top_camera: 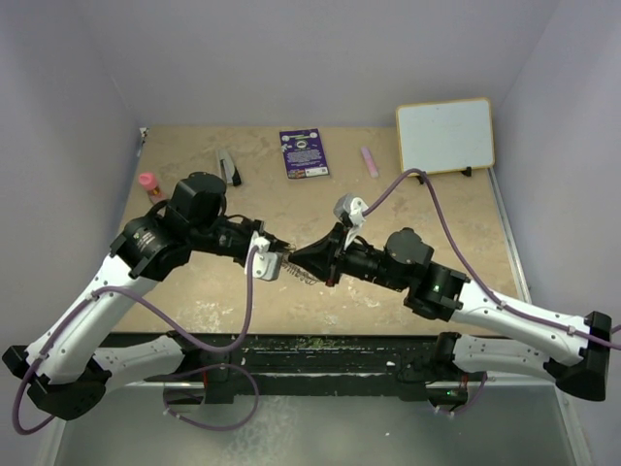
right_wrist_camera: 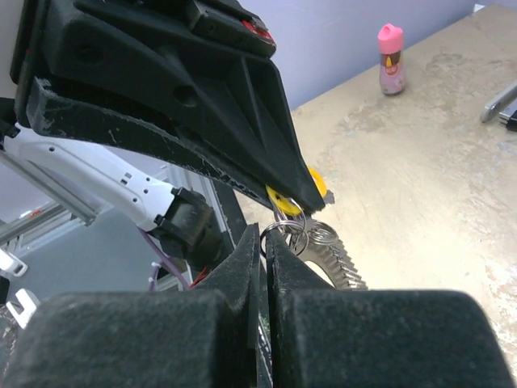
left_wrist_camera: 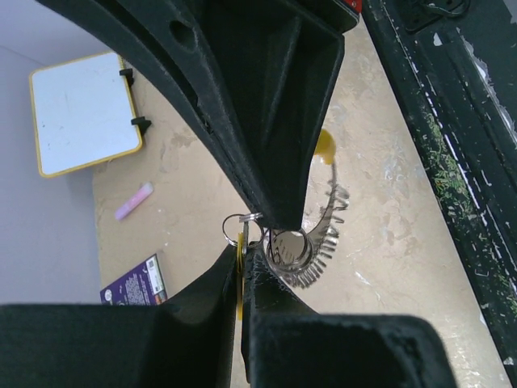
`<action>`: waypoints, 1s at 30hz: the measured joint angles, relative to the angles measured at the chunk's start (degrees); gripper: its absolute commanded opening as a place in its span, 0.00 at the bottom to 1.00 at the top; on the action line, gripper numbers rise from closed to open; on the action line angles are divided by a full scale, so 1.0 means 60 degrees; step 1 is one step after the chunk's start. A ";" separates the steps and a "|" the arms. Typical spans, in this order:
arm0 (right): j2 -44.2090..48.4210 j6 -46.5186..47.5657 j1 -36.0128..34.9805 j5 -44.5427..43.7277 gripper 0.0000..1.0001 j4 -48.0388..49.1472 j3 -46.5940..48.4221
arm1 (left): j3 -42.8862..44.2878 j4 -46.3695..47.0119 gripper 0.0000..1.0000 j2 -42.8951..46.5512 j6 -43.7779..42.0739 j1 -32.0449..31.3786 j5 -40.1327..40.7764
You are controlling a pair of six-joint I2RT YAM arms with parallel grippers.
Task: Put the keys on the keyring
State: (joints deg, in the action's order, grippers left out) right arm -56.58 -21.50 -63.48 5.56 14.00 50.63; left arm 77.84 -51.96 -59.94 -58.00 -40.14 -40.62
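Note:
Both grippers meet tip to tip above the middle of the table. My left gripper (left_wrist_camera: 245, 246) (top_camera: 276, 256) is shut on a key (left_wrist_camera: 240, 279) with a yellow head, seen edge-on between its fingers. The same key (right_wrist_camera: 280, 199) shows under the left tips in the right wrist view. My right gripper (right_wrist_camera: 263, 230) (top_camera: 297, 254) is shut on a small silver ring (right_wrist_camera: 280, 232) of the bunch. The beaded, chain-like keyring (left_wrist_camera: 319, 242) (right_wrist_camera: 343, 267) hangs below the tips. A second yellow head (left_wrist_camera: 324, 145) shows behind the right fingers.
At the back of the table are a whiteboard (top_camera: 445, 136), a purple card (top_camera: 304, 152), a pink eraser (top_camera: 370, 161), a grey-and-black tool (top_camera: 229, 167) and a pink bottle (top_camera: 148, 184). A dark rail (top_camera: 310, 345) runs along the near edge.

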 measured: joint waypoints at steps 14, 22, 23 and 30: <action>0.1719 -0.1027 -0.0106 -0.2634 0.86 -0.1974 -0.0634 | 0.0288 0.0040 0.03 -0.0739 -0.1789 -0.0011 0.1337; 0.1894 -0.4073 -0.0102 -0.6619 1.00 -0.5807 -0.0783 | -0.2324 0.2477 0.03 -0.1330 -0.2820 -0.0007 0.2470; 0.1698 -0.4543 -0.0095 -0.6965 0.99 -0.6266 -0.0783 | -0.2608 0.3020 0.03 -0.1559 -0.2947 -0.0007 0.2626; 0.0488 -0.6218 -0.0091 -0.7843 1.00 -0.7570 -0.0820 | -0.3442 0.6116 0.04 -0.3173 -0.3235 -0.0004 0.3300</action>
State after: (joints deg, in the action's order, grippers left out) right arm -53.65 -58.81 -64.03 -41.50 -31.42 45.71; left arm 57.19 -15.27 -78.98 -77.41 -40.16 -20.82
